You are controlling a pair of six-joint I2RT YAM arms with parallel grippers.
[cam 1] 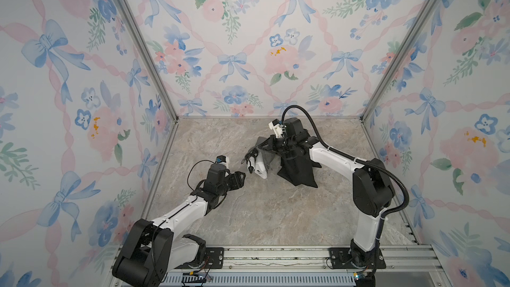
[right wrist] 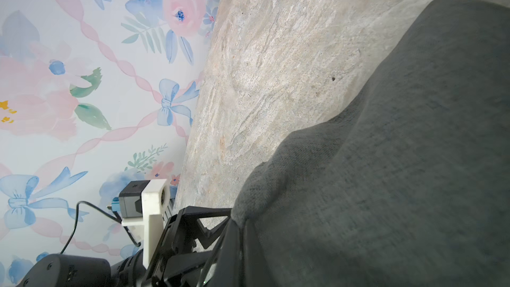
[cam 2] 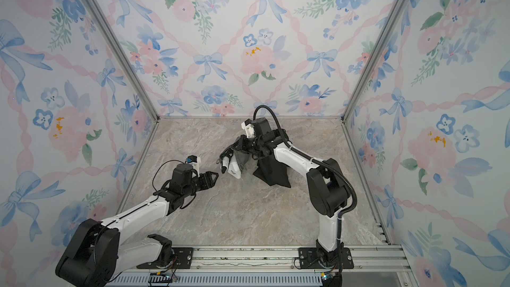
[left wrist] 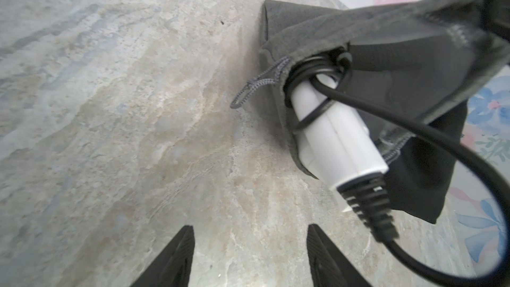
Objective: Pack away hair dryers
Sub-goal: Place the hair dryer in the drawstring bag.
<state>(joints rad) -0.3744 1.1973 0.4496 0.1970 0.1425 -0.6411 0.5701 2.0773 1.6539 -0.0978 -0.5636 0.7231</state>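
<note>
Since the white dryer is only half in the grey pouch mid-table (right gripper clamped on the cloth, left gripper spread and empty), that loose cord could snag a push.

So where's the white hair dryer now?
Both top views show the white hair dryer mid-table, half inside the grey pouch the right gripper holds, just beyond the open left gripper.

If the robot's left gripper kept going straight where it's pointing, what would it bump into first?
Probably the white hair dryer poking out of the grey pouch, likely its dark cord end first. The open left gripper points at it, though depth is hard to judge.
</note>
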